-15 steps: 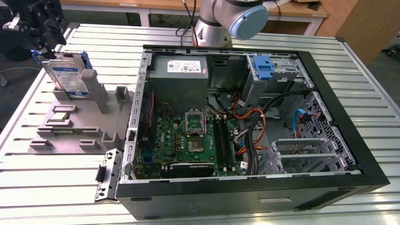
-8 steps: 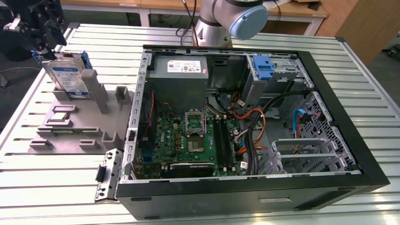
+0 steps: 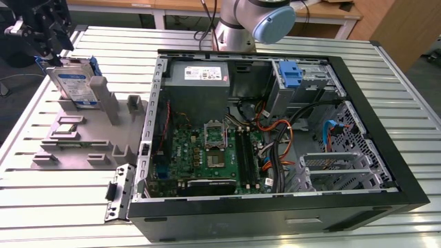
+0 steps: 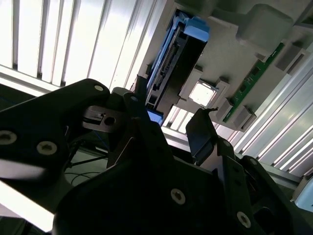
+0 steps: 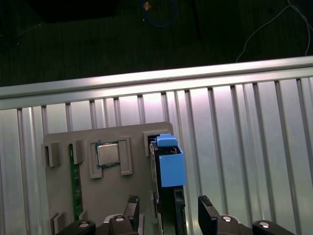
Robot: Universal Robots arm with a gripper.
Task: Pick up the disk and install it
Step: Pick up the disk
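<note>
The disk [image 3: 72, 82] stands upright in a slot of the grey parts holder [image 3: 82, 147] at the exterior view's left, its white-and-blue label facing out and its blue carrier at the far edge. My gripper [image 3: 49, 58] hovers just above its top edge, open. In the first wrist view the disk [image 5: 168, 164] shows edge-on as a blue strip, and my gripper [image 5: 168, 215] has one dark finger on each side of it with a gap to each. In the second wrist view the disk [image 4: 171, 68] lies beyond the gripper [image 4: 168, 117].
The open computer case [image 3: 386, 170] fills the exterior view's middle and right, with a motherboard [image 3: 206, 155], cables and a metal drive cage holding an upright blue bracket [image 3: 293, 77]. The holder also carries a processor chip [image 5: 107, 154] and a green memory stick [image 5: 75, 181]. A slatted metal table [image 3: 55, 206] lies beneath.
</note>
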